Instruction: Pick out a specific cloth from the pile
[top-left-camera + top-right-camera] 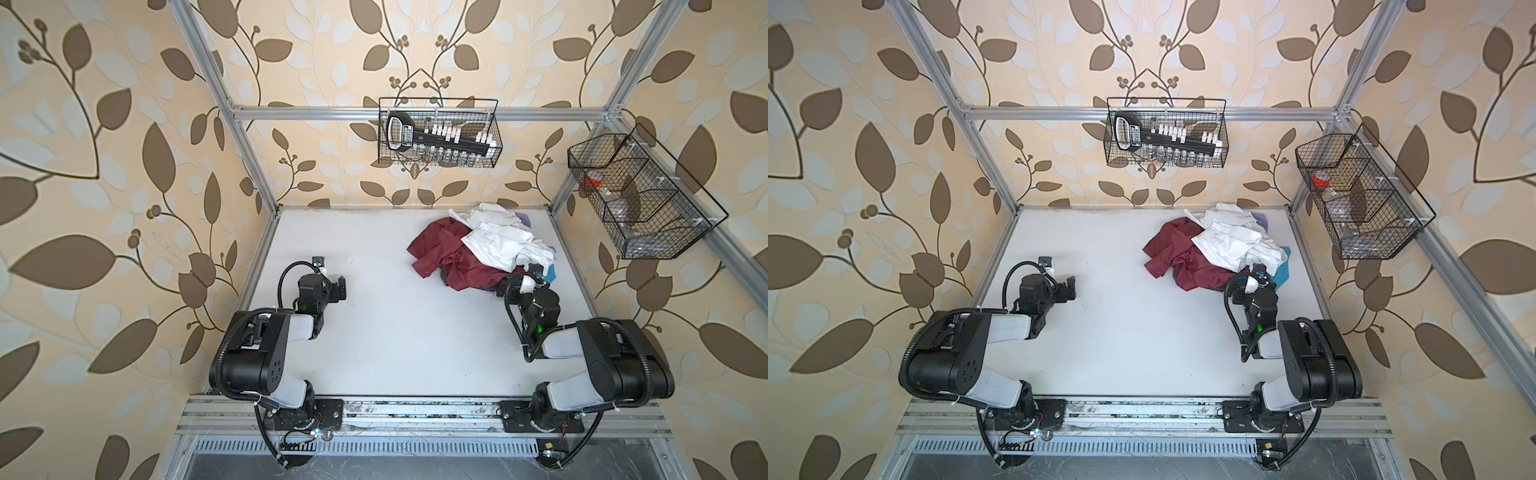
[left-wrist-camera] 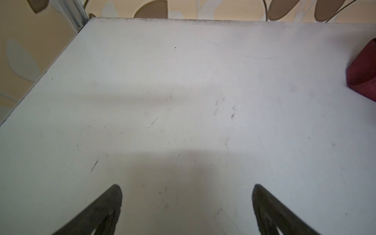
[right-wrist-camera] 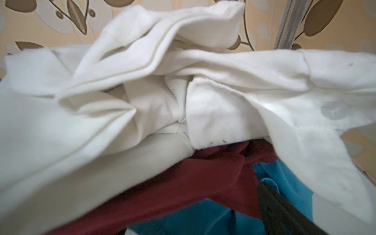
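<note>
The flat white tabletop [image 1: 395,332] is lying open across the left and near middle. At the far right, a crumpled white shirt [image 1: 498,245] is overlying the large maroon button shirt [image 1: 436,245], leaving its left side exposed from above.

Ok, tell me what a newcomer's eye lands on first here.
The maroon shirt stands out, sprawled partly under a white shirt in the pile at the table's far right. The right gripper noses into the pile's near edge; the left gripper hangs open over bare table.
</note>
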Motion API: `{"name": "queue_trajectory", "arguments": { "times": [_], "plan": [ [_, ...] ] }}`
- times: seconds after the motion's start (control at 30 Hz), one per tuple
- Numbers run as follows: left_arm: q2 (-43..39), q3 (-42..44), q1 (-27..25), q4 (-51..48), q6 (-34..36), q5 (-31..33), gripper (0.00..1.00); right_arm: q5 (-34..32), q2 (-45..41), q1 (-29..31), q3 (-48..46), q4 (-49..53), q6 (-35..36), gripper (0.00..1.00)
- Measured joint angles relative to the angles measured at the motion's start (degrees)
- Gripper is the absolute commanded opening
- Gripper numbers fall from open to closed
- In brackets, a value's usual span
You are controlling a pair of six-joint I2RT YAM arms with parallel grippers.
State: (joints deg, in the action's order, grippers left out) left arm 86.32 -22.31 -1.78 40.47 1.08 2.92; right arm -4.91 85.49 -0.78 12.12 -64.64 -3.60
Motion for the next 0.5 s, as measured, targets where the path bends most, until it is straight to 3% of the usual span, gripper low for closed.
{"name": "queue_trajectory", "arguments": {
  "times": [0.5],
  "plan": [
    [0.0,0.0,0.02,-0.02,-0.02,-1.05,0.99,0.7,0.0,-0.17,0.0,0.15,0.04,1.0]
  ]
}}
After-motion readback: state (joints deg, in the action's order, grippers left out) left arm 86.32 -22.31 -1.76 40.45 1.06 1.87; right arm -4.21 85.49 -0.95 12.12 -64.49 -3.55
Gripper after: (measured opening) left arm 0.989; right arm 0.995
